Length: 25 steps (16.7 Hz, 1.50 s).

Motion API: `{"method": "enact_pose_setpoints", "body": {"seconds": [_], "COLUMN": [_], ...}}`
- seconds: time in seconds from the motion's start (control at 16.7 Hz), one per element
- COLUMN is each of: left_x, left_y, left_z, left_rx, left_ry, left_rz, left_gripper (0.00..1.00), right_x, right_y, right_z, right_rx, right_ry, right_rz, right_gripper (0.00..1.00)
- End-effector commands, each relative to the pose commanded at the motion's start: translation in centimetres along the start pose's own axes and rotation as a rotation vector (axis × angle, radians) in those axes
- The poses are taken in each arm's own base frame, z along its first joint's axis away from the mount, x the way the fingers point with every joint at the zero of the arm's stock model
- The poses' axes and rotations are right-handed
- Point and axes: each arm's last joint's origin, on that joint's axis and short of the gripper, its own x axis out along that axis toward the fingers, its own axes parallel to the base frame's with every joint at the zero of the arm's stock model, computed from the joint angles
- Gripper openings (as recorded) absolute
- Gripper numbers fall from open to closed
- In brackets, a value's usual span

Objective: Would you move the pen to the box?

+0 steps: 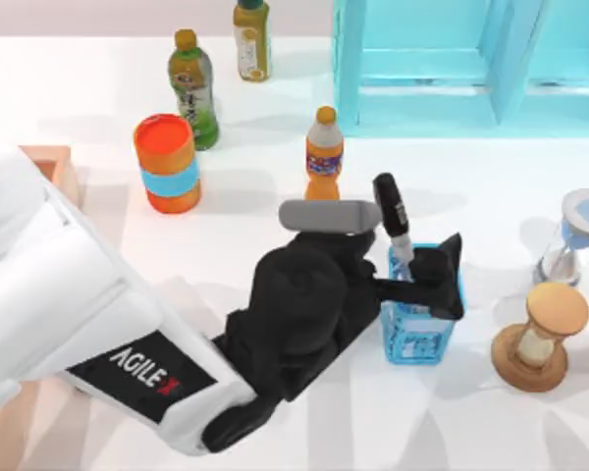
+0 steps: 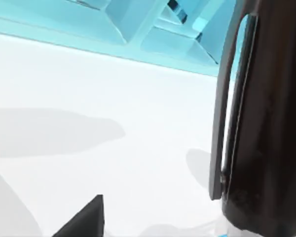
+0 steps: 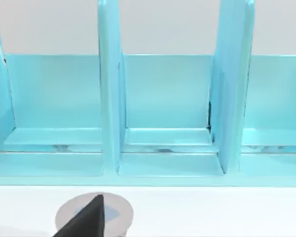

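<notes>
Pen (image 1: 396,221): lower barrel hidden inside the blue mesh holder (image 1: 417,334); in the left wrist view the black cap is cut by the frame edge. Box (image 1: 51,162): one wooden corner visible, remainder hidden under the left arm. Left gripper (image 1: 422,280): finger gap obscured. Turquoise cabinet (image 1: 452,59): cropped at the top edge.

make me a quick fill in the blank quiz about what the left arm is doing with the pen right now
1. The pen stands in the small ____ mesh holder.
2. The left gripper is at the holder's rim, beside the pen's ____ end.
3. The box of light brown wood lies at the table's ____ edge.
4. The pen's cap is ____ in colour.

Missing words: blue; upper; left; black
</notes>
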Motion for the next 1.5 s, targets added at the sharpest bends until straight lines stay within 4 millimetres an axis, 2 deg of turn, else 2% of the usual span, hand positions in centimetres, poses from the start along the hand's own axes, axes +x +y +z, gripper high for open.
{"method": "enact_pose_setpoints", "body": {"seconds": [0.18, 0.54, 1.32, 1.5], "left_x": [1.5, 1.8, 1.8, 1.8], "left_y": [0.2, 0.3, 0.3, 0.3], "left_z": [-1.3, -1.8, -1.8, -1.8], "left_rx": [0.000, 0.000, 0.000, 0.000], "left_ry": [0.001, 0.004, 0.004, 0.004], "left_rz": [0.000, 0.002, 0.002, 0.002], "left_gripper": [1.00, 1.00, 0.02, 0.00], "right_x": [0.0, 0.0, 0.0, 0.0], "right_y": [0.0, 0.0, 0.0, 0.0], "right_z": [0.0, 0.0, 0.0, 0.0], "right_rx": [0.000, 0.000, 0.000, 0.000], "right_ry": [0.000, 0.000, 0.000, 0.000], "right_rz": [0.000, 0.000, 0.000, 0.000], "right_gripper": [1.00, 1.00, 1.00, 1.00]}}
